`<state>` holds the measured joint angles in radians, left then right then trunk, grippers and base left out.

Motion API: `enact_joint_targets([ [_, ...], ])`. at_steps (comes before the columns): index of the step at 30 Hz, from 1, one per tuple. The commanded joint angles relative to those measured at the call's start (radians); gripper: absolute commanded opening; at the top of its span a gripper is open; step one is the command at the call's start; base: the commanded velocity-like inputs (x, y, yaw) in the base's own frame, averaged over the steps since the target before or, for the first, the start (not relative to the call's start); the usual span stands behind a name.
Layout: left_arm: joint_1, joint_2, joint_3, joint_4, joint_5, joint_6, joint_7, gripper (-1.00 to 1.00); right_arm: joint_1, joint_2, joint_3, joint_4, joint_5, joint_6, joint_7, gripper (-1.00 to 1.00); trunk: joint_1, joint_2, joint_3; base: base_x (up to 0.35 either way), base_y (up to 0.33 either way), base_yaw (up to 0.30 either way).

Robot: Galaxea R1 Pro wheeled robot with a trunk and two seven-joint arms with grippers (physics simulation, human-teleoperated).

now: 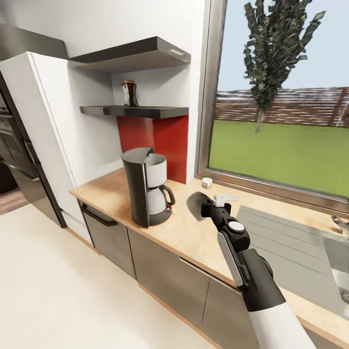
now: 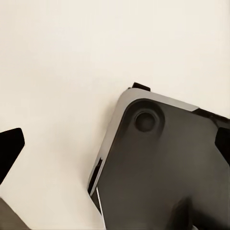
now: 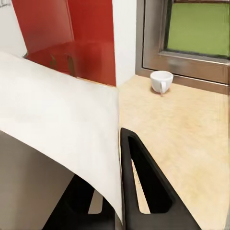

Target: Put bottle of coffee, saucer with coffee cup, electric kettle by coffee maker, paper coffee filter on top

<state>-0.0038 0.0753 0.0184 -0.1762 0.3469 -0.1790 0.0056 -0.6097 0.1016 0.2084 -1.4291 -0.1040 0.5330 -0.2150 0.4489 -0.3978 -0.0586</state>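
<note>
A long light-wood bench (image 1: 194,232) over grey cabinet fronts is seen below a window. The tall black drip coffee maker (image 1: 147,193) stands on it. A thin white paper filter (image 3: 57,129) is pinched in the right gripper's (image 1: 209,207) jaws. A tiny white cup (image 1: 207,182) sits by the window; a dark jar (image 1: 129,93) rests on the shelf (image 1: 145,111). The left jaws' state cannot be told.

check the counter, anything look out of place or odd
Nothing is spilled or broken. The coffee cup stands upright and alone near the window, with no saucer under it. The bottle of coffee is on the shelf above the coffee maker. The right gripper pinches a pale curved sheet.
</note>
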Motion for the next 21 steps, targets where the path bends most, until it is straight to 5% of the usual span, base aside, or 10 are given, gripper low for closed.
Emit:
enact_joint_targets([
  [1, 0.0, 0.0, 0.002, 0.0, 0.0, -0.002, 0.001, 1.0, -0.001, 0.0, 0.002, -0.001, -0.014, 0.002, -0.01, -1.0, 0.001, -0.002, -0.002, 0.236, 0.272, -0.246],
  [13, 0.0, 0.0, 0.002, 0.0, 0.0, -0.002, 0.001, 1.0, -0.001, 0.0, 0.002, -0.001, -0.014, 0.002, -0.01, -1.0, 0.001, -0.002, -0.002, 0.199, 0.283, -0.052],
  [21, 0.001, 0.0, 0.0, 0.0, 0.0, -0.002, 0.0, 1.0, -0.001, 0.0, 0.002, -0.001, -0.014, 0.002, -0.01, -1.0, 0.001, -0.002, -0.002, 0.041, 0.256, -0.232],
])
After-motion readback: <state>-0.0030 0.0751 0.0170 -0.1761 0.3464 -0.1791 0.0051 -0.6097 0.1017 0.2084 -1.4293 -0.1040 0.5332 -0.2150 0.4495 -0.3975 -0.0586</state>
